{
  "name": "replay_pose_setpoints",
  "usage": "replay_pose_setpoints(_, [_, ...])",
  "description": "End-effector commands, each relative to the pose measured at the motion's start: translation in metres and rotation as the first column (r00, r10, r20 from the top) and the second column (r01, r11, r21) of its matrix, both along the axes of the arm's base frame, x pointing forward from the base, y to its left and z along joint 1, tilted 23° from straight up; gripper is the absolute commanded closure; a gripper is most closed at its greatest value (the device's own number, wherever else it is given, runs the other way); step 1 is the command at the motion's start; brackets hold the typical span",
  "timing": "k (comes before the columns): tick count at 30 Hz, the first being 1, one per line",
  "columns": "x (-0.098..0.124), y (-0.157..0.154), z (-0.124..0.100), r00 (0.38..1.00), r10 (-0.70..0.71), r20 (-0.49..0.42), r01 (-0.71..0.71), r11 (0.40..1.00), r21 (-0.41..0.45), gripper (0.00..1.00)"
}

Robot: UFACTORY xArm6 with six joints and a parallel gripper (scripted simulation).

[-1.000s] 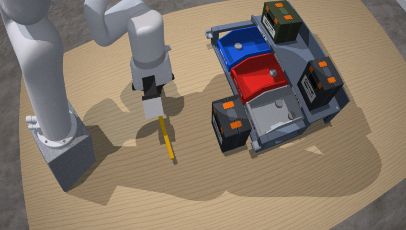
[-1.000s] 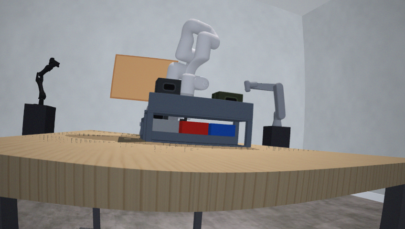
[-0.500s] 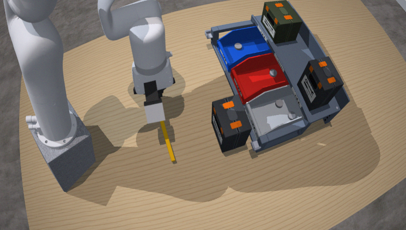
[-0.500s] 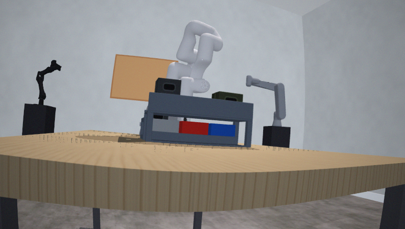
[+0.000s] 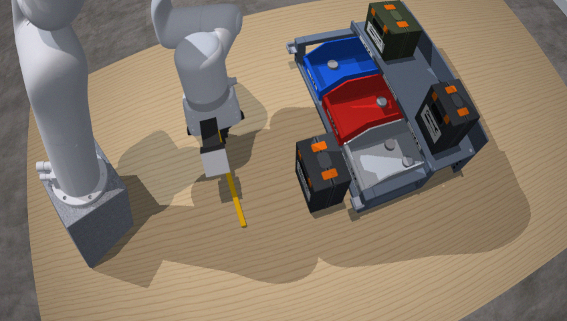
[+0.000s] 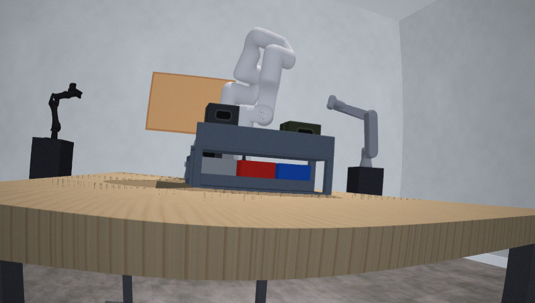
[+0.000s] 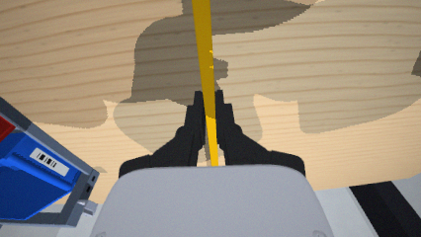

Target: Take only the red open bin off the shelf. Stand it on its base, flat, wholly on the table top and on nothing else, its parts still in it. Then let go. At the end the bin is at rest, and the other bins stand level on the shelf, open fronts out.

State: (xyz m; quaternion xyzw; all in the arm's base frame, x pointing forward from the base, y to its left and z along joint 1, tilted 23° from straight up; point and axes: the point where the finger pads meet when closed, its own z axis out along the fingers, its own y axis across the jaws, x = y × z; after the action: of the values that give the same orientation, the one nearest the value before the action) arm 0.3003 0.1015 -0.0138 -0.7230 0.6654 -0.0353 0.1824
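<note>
The red open bin (image 5: 360,109) (image 6: 255,169) sits on the shelf's (image 5: 413,75) (image 6: 262,142) lower level between a blue bin (image 5: 342,65) (image 6: 293,172) (image 7: 30,183) and a grey bin (image 5: 378,160) (image 6: 218,166). One round grey part (image 5: 381,101) lies in it. My gripper (image 7: 210,102) is shut on a long thin yellow rod (image 5: 237,202) (image 7: 204,39). It hangs over the table well left of the shelf. In the top view the wrist housing (image 5: 214,162) hides the fingers.
A black toolbox (image 5: 322,174) stands on the table against the shelf's front left corner. Another black toolbox (image 5: 447,115) (image 6: 222,113) and a green one (image 5: 392,27) (image 6: 300,127) stand on the shelf top. The arm's base block (image 5: 91,215) is at the left.
</note>
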Motion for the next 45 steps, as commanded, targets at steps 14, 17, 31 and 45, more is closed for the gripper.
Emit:
replay_pose_setpoints(14, [0.0010, 0.0003, -0.0026, 0.999, -0.006, 0.034, 0.006, 1.000, -0.002, 0.00])
replay_pose_setpoints(17, [0.0010, 0.0003, -0.0026, 0.999, -0.006, 0.034, 0.006, 1.000, -0.002, 0.00])
replay_pose_setpoints(31, [0.0010, 0.0003, -0.0026, 0.999, -0.006, 0.034, 0.006, 1.000, -0.002, 0.00])
replay_pose_setpoints(45, [0.0010, 0.0003, -0.0026, 0.999, -0.006, 0.034, 0.006, 1.000, -0.002, 0.00])
